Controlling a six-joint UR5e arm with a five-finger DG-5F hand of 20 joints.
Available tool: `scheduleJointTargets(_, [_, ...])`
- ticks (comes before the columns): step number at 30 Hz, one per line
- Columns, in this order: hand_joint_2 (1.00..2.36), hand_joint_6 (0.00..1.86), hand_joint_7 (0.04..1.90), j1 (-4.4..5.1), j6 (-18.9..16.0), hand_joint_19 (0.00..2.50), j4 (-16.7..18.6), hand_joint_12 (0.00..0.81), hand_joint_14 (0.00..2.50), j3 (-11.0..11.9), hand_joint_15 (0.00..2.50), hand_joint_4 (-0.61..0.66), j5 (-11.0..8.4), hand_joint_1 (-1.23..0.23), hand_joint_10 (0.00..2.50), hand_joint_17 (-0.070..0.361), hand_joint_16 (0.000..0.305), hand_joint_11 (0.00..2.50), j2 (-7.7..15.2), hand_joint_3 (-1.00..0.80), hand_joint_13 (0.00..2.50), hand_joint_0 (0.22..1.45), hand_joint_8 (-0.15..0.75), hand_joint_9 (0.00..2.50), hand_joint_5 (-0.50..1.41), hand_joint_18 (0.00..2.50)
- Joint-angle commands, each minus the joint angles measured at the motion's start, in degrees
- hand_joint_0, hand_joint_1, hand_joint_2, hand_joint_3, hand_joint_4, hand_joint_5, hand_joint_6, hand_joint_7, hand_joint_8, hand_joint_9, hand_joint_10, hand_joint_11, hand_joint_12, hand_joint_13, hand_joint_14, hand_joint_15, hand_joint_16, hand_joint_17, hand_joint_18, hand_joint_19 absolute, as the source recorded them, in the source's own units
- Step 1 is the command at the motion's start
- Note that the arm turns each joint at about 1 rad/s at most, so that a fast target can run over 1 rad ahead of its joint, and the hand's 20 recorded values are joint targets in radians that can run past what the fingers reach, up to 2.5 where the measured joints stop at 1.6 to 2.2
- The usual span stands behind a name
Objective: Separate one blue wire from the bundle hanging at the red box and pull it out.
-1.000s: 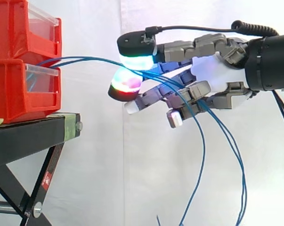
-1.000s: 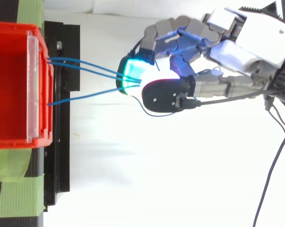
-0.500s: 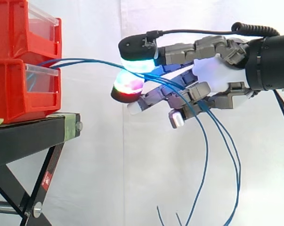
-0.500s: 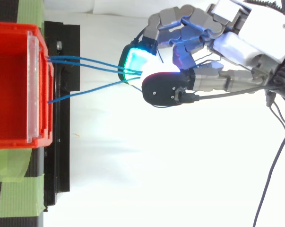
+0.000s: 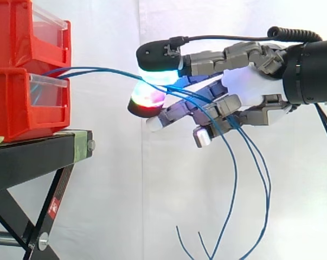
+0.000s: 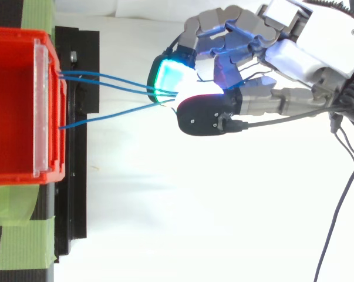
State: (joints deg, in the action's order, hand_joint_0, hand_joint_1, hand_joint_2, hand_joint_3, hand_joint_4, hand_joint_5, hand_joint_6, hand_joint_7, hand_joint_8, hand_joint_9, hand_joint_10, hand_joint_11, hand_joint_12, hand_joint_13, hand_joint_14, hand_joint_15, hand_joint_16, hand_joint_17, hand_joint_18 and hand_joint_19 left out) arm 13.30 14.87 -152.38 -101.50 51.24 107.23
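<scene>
A: Three thin blue wires [image 5: 93, 68] are running from the left of the frame into the robot hand [image 5: 244, 89] at the right. Is it gripping them?

B: It looks so. The wires are passing between the cyan-glowing pad [image 5: 159, 73] above and the red-glowing pad [image 5: 147, 100] below, and the top view shows all three meeting at that pinch. Behind the palm their loose ends are dangling toward the bottom of the frame.

A: So no single strand is being isolated.

B: That's my reading. To do this step well, the hand should be loosening enough to let two strands slip free, then closing on one and drawing it straight toward the right edge, level with the box opening.

A: What's standing in the way?

B: The neighbouring strands are lying close together, so they're likely to drag along. Further back, the lower red plastic bin [image 5: 11, 108], where the wires are emerging, is sitting under a second red bin [image 5: 11, 32] on the black metal stand [image 5: 33, 157]. A hard tug is risking shifting them. Behind everything, the white curtain [image 5: 109, 179] is hanging.
</scene>
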Motion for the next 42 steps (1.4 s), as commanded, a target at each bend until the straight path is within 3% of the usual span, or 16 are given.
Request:
scheduleJointTargets(1, [1.02,0.85,1.01,0.15,-0.55,1.26,-0.2,0.359,1.68,-0.02,1.42,0.22,0.0,-0.95,0.02,0.108,0.048,1.02,0.0,-0.27,0.79,0.69,0.304,0.69,-0.22,0.83])
scheduleJointTargets(10, [1.01,0.85,0.99,0.23,-0.72,1.25,-0.29,0.352,1.7,-0.02,1.41,0.23,0.0,-0.94,0.01,0.106,0.047,1.02,0.0,-0.33,0.79,0.69,0.305,0.68,-0.23,0.83])
scheduleJointTargets(22, [1.02,0.85,1.0,0.76,-2.92,1.26,-0.47,0.348,1.75,-0.02,1.38,0.23,-0.09,-0.83,0.02,0.104,0.046,1.03,0.09,-0.28,0.82,0.66,0.319,0.73,-0.22,0.87])
scheduleJointTargets(31, [1.02,0.85,1.0,1.03,-2.39,1.26,-1.87,0.353,1.78,-0.02,1.36,0.24,0.17,-0.77,0.01,0.104,0.046,1.03,0.09,-0.26,0.83,0.63,0.325,0.75,-0.21,0.88])
scheduleJointTargets(37, [1.02,0.85,1.0,1.73,-6.44,1.26,-1.96,0.348,1.78,-0.02,1.35,0.24,0.35,-0.74,0.01,0.104,0.046,1.03,0.09,-0.27,0.84,0.62,0.328,0.77,-0.21,0.88])
scheduleJointTargets(42, [1.02,0.84,1.01,1.82,-5.2,1.26,-2.31,0.353,1.77,-0.02,1.36,0.24,0.35,-0.73,0.01,0.104,0.046,1.03,0.09,-0.28,0.84,0.62,0.329,0.77,-0.21,0.88])
